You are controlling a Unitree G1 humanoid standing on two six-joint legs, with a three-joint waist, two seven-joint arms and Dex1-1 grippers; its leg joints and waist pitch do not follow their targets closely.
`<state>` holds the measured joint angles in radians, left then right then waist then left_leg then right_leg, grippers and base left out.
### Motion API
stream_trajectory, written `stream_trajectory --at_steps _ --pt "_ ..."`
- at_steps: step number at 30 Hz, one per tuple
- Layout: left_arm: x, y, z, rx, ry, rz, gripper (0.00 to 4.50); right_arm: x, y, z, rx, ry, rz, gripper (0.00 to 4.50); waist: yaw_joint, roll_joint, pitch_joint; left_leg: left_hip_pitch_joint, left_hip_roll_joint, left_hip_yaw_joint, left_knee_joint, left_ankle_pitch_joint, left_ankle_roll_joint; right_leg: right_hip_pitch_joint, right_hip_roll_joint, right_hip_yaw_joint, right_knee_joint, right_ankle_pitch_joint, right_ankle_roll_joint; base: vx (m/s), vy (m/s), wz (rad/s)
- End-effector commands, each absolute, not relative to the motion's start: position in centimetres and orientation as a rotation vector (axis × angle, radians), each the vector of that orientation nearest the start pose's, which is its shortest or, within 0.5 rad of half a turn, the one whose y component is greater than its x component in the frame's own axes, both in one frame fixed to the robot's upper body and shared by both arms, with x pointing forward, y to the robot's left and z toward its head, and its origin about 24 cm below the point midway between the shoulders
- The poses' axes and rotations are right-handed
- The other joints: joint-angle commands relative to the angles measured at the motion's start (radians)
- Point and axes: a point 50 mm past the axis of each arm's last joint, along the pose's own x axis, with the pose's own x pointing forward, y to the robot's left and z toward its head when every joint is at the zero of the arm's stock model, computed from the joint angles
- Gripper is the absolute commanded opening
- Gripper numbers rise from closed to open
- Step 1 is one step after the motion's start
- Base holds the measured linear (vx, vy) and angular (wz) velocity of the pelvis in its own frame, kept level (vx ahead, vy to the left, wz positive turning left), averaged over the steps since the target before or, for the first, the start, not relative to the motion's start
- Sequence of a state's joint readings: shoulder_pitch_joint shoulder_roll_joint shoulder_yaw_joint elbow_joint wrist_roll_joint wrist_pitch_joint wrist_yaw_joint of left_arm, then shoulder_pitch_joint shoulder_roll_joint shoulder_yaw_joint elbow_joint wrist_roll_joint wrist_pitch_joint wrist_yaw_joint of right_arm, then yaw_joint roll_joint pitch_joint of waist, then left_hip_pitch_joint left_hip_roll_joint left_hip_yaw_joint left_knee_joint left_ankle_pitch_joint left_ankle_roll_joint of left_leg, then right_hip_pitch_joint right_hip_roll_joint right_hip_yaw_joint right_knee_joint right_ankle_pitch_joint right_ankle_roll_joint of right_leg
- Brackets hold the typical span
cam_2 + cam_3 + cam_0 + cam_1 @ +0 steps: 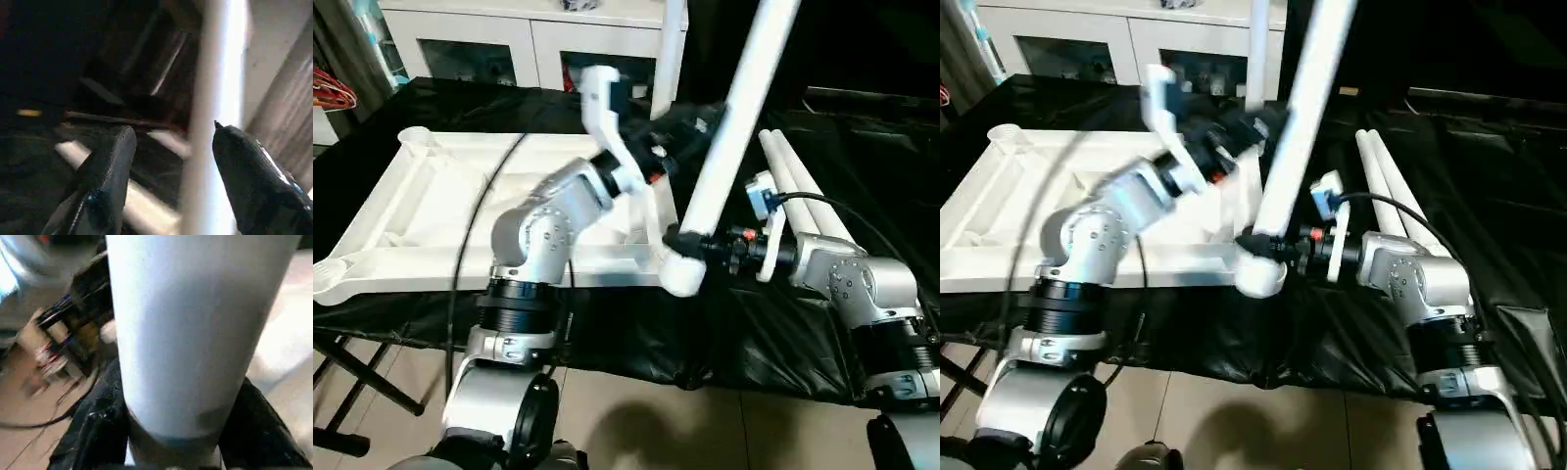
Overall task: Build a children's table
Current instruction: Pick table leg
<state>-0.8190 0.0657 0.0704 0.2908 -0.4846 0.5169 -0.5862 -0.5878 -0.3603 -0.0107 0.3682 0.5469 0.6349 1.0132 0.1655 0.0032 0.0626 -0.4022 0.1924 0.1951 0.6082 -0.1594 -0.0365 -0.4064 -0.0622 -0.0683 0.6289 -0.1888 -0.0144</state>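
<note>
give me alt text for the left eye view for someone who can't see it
The robot's right end effector grips a long white table leg near its base, holding it at a tilt in the air by the near corner of the upturned white tabletop, while the left end effector reaches toward the leg higher up. Two more legs lie on the black-sheeted table.

White children's table, partly assembled

The tabletop (460,211) lies upside down, ribbed underside up. One tube leg (734,127) stands in its far right corner socket (677,274); two spare legs (803,186) lie right.
</note>
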Motion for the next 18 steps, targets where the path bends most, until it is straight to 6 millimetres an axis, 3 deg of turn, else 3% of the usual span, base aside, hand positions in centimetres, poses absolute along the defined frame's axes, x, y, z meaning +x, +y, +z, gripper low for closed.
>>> stream_trajectory --at_steps 1,2,3,5,7,10,12,14,16,17,18 --pt "35.9 7.8 17.2 -0.126 -0.026 -0.929 2.91 33.4 -16.7 10.9 0.336 0.225 0.94 1.91 -0.001 -0.013 -0.085 0.029 0.039 -0.028 -0.06 -0.109 0.032 0.048 -0.085 0.046 -0.084 -0.195 -0.128 0.0 0.0 0.0" --pt "35.9 8.2 16.3 -0.013 -0.005 -0.947 2.91 33.7 -17.1 10.8 0.307 0.206 0.873 1.91 -0.002 -0.01 -0.086 0.03 0.04 -0.028 -0.061 -0.11 0.022 0.047 -0.084 0.047 -0.083 -0.201 -0.118 0.0 0.0 0.0" --pt "35.9 8.6 15.5 0.042 0.029 -0.963 2.91 34.0 -17.4 10.7 0.278 0.189 0.815 1.9 -0.007 -0.007 -0.087 0.034 0.041 -0.025 -0.062 -0.113 -0.008 0.044 -0.084 0.047 -0.078 -0.188 -0.115 0.0 0.0 0.0" --pt "36.0 9.2 14.5 0.129 0.067 -0.975 2.91 34.2 -18.0 10.5 0.221 0.18 0.732 1.9 -0.009 -0.006 -0.088 0.033 0.041 -0.025 -0.062 -0.11 -0.018 0.047 -0.085 0.047 -0.072 -0.151 -0.133 0.0 0.0 0.0" --pt "36.0 9.8 13.4 0.255 0.09 -0.997 2.91 34.2 -18.6 10.1 0.173 0.185 0.657 1.9 -0.008 0.002 -0.088 0.036 0.04 -0.024 -0.062 -0.118 -0.02 0.043 -0.083 0.048 -0.072 -0.127 -0.145 0.0 0.0 0.0" --pt "35.8 10.4 11.7 0.367 0.158 -1.075 2.91 33.8 -18.9 9.6 0.139 0.184 0.607 1.9 -0.006 0.003 -0.089 0.034 0.04 -0.025 -0.064 -0.138 -0.024 0.05 -0.088 0.05 -0.068 -0.097 -0.16 0.0 0.0 0.0" --pt "35.5 10.7 10.5 0.417 0.217 -1.15 2.91 33.4 -18.8 9.3 0.151 0.18 0.6 1.9 -0.008 0.012 -0.089 0.032 0.039 -0.025 -0.064 -0.149 -0.023 0.052 -0.088 0.05 -0.069 -0.092 -0.166 0.0 0.0 0.0" --pt "35.5 10.8 10.1 0.446 0.234 -1.176 2.64 33.3 -18.7 9.2 0.151 0.178 0.595 1.9 -0.011 0.006 -0.088 0.031 0.038 -0.025 -0.066 -0.163 -0.017 0.054 -0.088 0.049 -0.072 -0.105 -0.17 0.0 0.0 0.0" --pt "35.4 11.3 9.0 0.533 0.29 -1.231 2.58 33.0 -18.6 8.8 0.154 0.18 0.594 1.9 -0.015 0.011 -0.088 0.031 0.039 -0.026 -0.066 -0.185 -0.022 0.056 -0.09 0.049 -0.073 -0.124 -0.175 0.0 0.0 0.0" --pt "35.4 11.4 8.8 0.54 0.307 -1.246 2.51 33.0 -18.6 8.7 0.154 0.182 0.595 1.9 -0.016 0.021 -0.088 0.031 0.039 -0.028 -0.067 -0.186 -0.022 0.054 -0.09 0.049 -0.074 -0.125 -0.176 0.0 0.0 0.0" --pt "35.3 11.5 8.7 0.542 0.314 -1.252 2.21 32.9 -18.6 8.6 0.154 0.182 0.596 1.9 -0.022 0.017 -0.088 0.031 0.04 -0.028 -0.067 -0.196 -0.024 0.056 -0.09 0.048 -0.073 -0.121 -0.182 0.0 0.0 0.0"
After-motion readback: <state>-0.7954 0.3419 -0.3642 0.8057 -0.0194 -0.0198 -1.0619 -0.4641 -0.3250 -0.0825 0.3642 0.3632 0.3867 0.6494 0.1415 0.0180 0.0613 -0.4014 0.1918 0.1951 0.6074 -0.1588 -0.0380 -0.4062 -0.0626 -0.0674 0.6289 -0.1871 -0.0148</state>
